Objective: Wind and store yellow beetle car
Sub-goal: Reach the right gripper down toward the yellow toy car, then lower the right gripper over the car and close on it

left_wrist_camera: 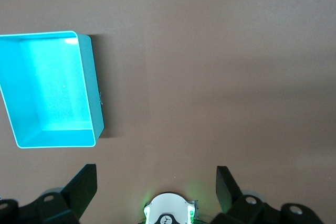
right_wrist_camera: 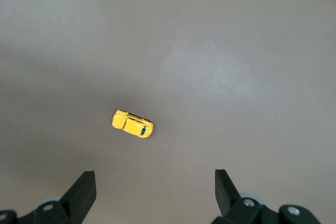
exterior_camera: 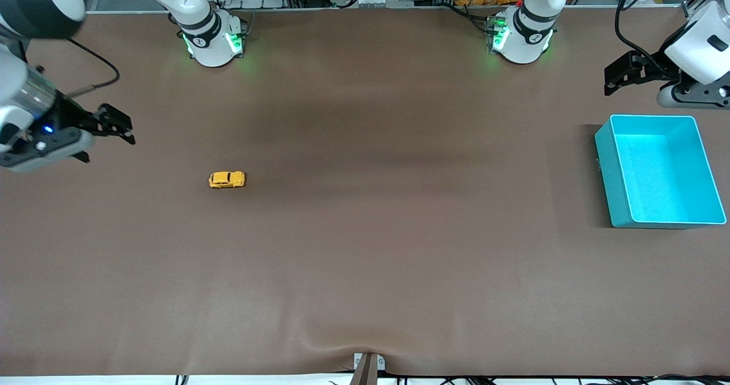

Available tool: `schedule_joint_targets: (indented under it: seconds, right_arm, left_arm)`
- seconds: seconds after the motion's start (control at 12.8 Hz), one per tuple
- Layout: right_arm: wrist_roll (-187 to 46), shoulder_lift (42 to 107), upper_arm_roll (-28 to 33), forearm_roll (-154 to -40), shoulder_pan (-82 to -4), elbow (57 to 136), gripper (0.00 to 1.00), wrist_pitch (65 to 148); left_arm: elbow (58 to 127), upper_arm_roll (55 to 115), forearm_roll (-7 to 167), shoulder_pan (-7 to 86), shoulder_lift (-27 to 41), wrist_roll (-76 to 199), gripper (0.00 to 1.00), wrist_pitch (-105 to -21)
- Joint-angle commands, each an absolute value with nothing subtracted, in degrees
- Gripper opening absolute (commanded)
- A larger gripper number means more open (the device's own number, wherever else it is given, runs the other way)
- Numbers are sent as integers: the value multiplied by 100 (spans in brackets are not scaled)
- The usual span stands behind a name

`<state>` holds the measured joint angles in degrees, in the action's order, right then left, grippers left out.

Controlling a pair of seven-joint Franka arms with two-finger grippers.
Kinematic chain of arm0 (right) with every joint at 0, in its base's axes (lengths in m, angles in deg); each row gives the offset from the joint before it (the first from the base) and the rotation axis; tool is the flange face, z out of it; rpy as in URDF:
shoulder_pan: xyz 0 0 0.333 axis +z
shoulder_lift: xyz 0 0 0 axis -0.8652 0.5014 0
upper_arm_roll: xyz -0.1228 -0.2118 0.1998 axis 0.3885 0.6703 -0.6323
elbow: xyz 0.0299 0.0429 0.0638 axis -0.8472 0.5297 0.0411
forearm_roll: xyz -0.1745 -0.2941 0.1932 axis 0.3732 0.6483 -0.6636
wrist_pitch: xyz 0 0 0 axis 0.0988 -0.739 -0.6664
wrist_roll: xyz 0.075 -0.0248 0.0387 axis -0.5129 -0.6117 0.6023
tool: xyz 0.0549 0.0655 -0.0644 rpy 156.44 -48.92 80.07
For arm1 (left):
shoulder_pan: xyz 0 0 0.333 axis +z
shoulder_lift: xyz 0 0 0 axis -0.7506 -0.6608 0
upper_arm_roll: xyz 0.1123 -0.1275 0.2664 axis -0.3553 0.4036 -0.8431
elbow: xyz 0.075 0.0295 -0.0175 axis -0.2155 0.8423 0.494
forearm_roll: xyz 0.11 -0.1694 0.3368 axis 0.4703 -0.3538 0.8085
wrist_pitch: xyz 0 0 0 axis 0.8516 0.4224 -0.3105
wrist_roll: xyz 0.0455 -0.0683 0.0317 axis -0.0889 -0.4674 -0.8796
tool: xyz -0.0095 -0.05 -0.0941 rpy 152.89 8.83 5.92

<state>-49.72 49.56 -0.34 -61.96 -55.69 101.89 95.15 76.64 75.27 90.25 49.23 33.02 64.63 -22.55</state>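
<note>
- Overhead lighting was even and moderately bright across the brown table (exterior_camera: 365, 248).
- The turquoise bin (exterior_camera: 619, 197) cast a soft shadow toward the right arm's end.
- Green base lights glowed.
- The near arm casings appeared blurred.

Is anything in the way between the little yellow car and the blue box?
Nothing visible. Only bare table lies between the car and the box at the left arm's end. Both pincers, right and left, hang open, holding nothing.

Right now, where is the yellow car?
The yellow car sits alone on the table toward the right arm's end, with the open right gripper nearest it and the bin at the left arm's end.
</note>
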Motion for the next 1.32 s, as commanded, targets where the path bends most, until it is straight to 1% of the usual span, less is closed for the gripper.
schedule_joint_targets:
  seconds: [0.0,0.16,0.31,0.55,0.78,1.01,1.25]
  right_arm:
    - [-4138,4998,13,-6221,-5507,10801,100,10171]
    - [-3113,5226,12,-6221,-5481,11188,100,10734]
    - [-1803,5613,12,-6230,-5393,11330,100,10990]
    - [-1184,5667,-31,-6230,-5200,11943,100,11692]
    - [-560,5771,-260,-6212,-5112,12612,100,12746]
    - [-233,6158,-277,-6107,-4875,12763,100,13205]
    - [-233,6466,-278,-5494,-4752,12763,100,13435]
  left_arm:
    - [7675,7492,9156,4864,3385,6369,100,-2210]
    - [7675,7492,9103,4864,3385,6482,100,-2210]
    - [7675,7492,9094,4890,3385,6781,100,-2210]
    - [7675,7483,9103,4899,3393,6940,100,-2210]
    - [7684,7483,9147,4899,3464,6914,100,-2201]
    - [7701,7395,9164,4908,3455,6826,100,-2175]
    - [7710,7395,9287,4908,3455,6808,100,-2122]
